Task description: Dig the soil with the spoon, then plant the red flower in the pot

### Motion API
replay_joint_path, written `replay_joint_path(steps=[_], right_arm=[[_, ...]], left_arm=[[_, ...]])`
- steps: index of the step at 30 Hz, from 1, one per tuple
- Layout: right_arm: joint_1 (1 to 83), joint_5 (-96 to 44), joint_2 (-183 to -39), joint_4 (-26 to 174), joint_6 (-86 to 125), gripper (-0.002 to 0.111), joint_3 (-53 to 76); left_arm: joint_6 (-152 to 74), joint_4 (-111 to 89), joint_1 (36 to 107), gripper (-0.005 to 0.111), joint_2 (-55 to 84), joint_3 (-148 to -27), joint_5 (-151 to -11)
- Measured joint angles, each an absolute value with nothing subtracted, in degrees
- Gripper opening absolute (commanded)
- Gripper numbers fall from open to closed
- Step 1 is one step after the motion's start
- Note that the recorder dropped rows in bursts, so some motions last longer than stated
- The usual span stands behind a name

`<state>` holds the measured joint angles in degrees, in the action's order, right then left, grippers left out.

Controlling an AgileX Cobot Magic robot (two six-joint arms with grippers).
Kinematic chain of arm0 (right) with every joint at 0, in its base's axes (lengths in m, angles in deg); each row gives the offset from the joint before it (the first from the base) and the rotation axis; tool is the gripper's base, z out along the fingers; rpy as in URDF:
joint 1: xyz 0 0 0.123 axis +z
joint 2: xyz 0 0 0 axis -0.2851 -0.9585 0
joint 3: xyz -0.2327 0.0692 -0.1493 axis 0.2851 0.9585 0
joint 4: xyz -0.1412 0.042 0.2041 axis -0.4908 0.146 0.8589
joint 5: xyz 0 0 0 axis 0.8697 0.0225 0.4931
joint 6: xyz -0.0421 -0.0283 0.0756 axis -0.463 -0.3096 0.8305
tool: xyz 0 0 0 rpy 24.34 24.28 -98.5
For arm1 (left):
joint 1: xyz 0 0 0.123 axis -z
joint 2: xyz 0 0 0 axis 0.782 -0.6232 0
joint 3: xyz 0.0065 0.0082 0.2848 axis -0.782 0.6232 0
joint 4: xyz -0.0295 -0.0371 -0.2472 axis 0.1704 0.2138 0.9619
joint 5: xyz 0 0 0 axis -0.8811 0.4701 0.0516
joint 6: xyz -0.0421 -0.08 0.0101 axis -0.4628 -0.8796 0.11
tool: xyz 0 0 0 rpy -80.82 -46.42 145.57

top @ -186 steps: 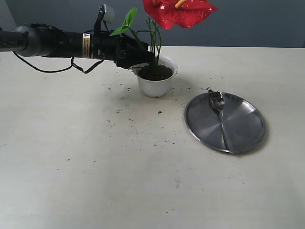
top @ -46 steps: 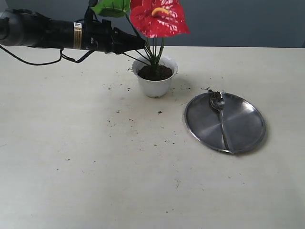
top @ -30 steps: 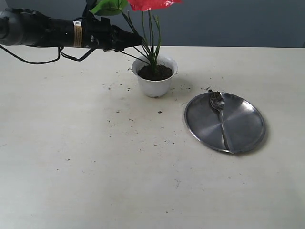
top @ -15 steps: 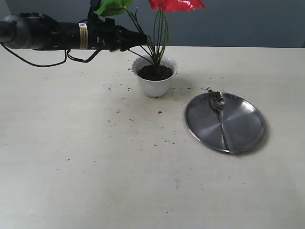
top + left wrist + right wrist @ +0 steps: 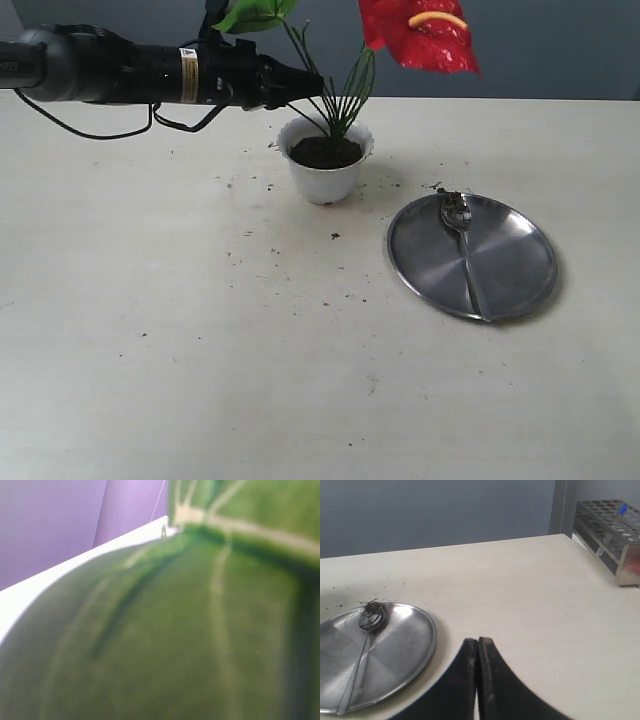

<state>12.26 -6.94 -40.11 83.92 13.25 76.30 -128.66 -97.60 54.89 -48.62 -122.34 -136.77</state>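
**A:** Exterior view first: where is the red flower (image 5: pixel 420 35)?
**B:** Its stems stand in the soil (image 5: pixel 325 152) of the pot (image 5: pixel 325 178), and its blooms lean toward the plate (image 5: pixel 520 275). The left gripper (image 5: pixel 298 86) pinches the thin stems just above the pot, jaws nearly together.
**A:** How will it handle?
**B:** Light, springy and top-heavy, I judge. Hold it low on the stems, never by the blooms.
**A:** Left wrist view?
**B:** Only a blurred green leaf (image 5: pixel 175 630); the jaws are hidden.
**A:** Right wrist view?
**B:** The right gripper (image 5: pixel 478 647) is empty, jaws pressed together, near the plate where the spoon (image 5: pixel 371 619) lies.
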Motion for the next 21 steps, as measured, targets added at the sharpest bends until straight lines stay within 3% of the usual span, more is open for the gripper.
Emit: replay_joint_path(steps=[21], right_arm=[[12.26, -6.94, -40.11, 83.92, 13.25, -0.001, 76.30]], left_arm=[[-130.93, -98.82, 53.14, 0.000, -48.62, -122.45, -136.77]])
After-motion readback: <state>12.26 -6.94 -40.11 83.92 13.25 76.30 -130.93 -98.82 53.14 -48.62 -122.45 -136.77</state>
